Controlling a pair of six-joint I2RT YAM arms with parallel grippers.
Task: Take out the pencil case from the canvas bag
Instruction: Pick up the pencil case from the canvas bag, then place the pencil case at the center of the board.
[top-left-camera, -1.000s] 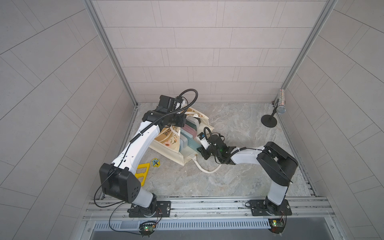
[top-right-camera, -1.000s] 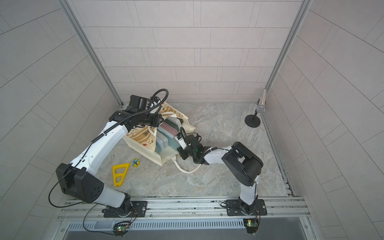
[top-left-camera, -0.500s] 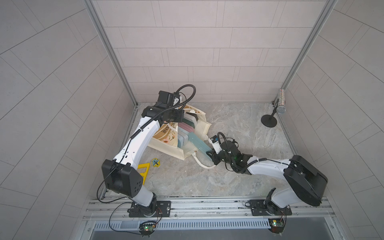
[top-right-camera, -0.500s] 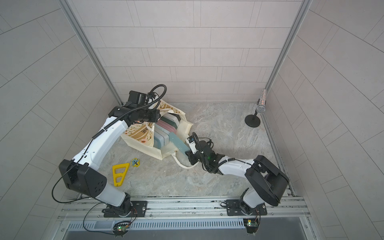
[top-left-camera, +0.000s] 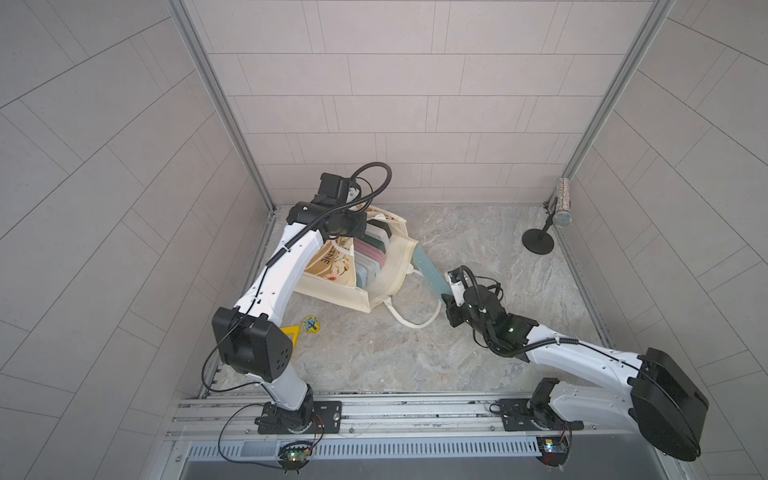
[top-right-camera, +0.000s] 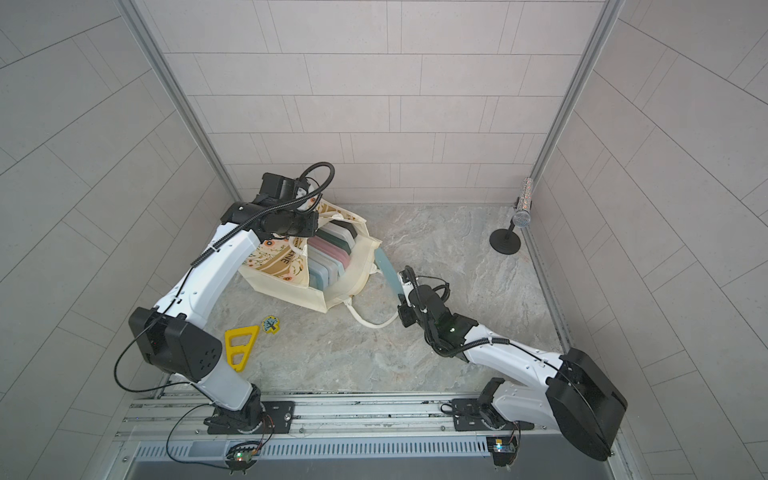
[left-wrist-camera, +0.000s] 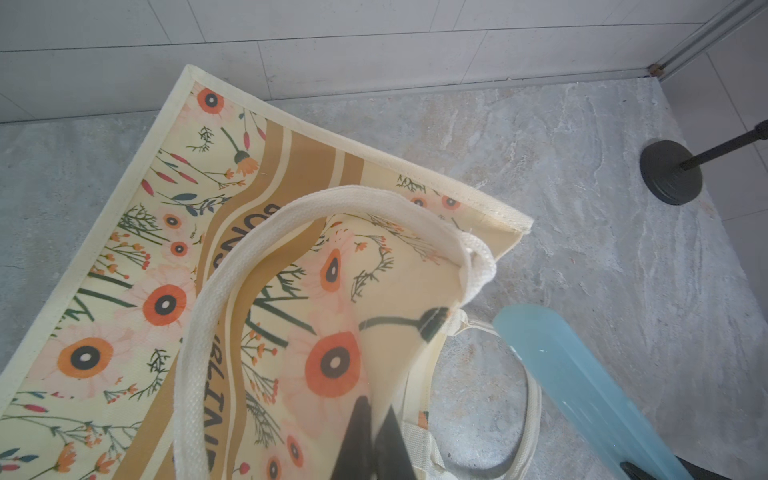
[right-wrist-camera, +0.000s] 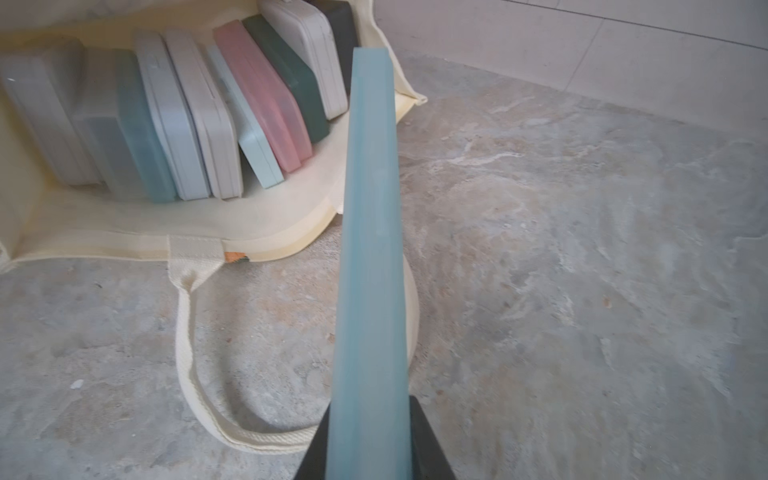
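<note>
In a top view, one cream boxy canvas bag with an orange flower print (top-left-camera: 332, 293) lies on its side at the far left of the grey marbled worktop (top-left-camera: 498, 249), with its mouth facing right. One long flat blue-green pencil case (top-left-camera: 429, 271) is clamped at its near end in the right claw (top-left-camera: 449, 296). Its long axis runs from that claw far and left toward the bag's mouth. Its far end seems to sit just outside the rim, though the angle makes that hard to settle. The right arm is the nearer one to it. One yellow triangular plastic frame (top-right-camera: 243, 331), one small round yellow-and-blue badge (top-right-camera: 270, 323) and one microphone on a black stand (top-left-camera: 538, 242) lie well apart from the bag.

In the left wrist view, the left claw (left-wrist-camera: 376, 440) is pinched together on the bag's printed wall, near one white rope handle (left-wrist-camera: 199, 332).

In the right wrist view, the pencil case (right-wrist-camera: 370, 249) points straight away from the claw, across the bag's open mouth. Inside I count about nine flat cases (right-wrist-camera: 187, 124) standing in a row. A second rope handle (right-wrist-camera: 185, 353) lies looped on the worktop.
</note>
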